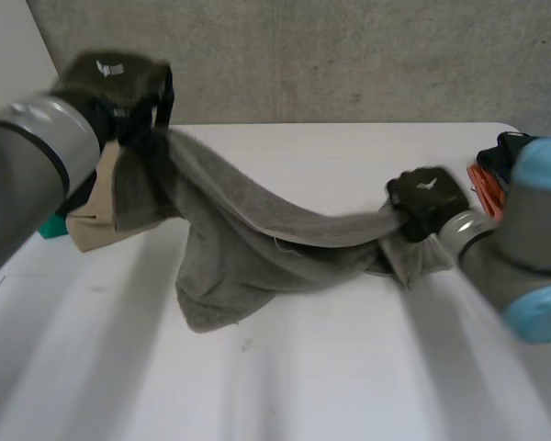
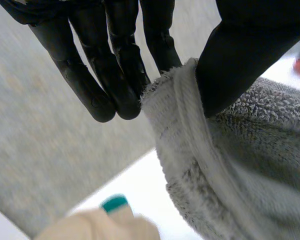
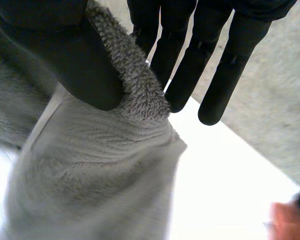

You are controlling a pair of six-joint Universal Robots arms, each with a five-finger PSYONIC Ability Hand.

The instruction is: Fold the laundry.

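Two pinch grips logged. Left hand (image 2: pixel 120 45): straight fingers (image 2: pixel 97 97) sit on one side of the hemmed edge of the grey towel (image 2: pixel 240 170) and the thumb (image 2: pixel 240 60) presses on the other, so the hem is clamped between them. Right hand (image 3: pixel 210 25): same arrangement, with the thumb (image 3: pixel 75 55) on the pile, the fingers (image 3: pixel 222 95) behind, and a bunched bit of edge caught between. I cannot tell whether that bit is a corner.

Outward, in the head view: the towel (image 1: pixel 248 239) hangs as a sagging band from the left hand (image 1: pixel 119 83), held high at the far left, across to the right hand (image 1: pixel 427 197), which is lower. Its loose lower part droops in folds toward the tabletop (image 1: pixel 349 377). I cannot tell whether it touches.

Handling judgement: terry, soft and limp, no stiffness of its own, modest weight. The pile should give good friction, so slip looks unlikely under a firm pinch. The best hold is on the hem at the corners, so the edge pulls straight. A mid-edge grip would let the ends flop.

A beige cloth (image 1: pixel 96 216) and something teal (image 1: pixel 50 227) lie by the left arm. An orange item (image 1: pixel 485 188) lies by the right arm, apart from the towel.
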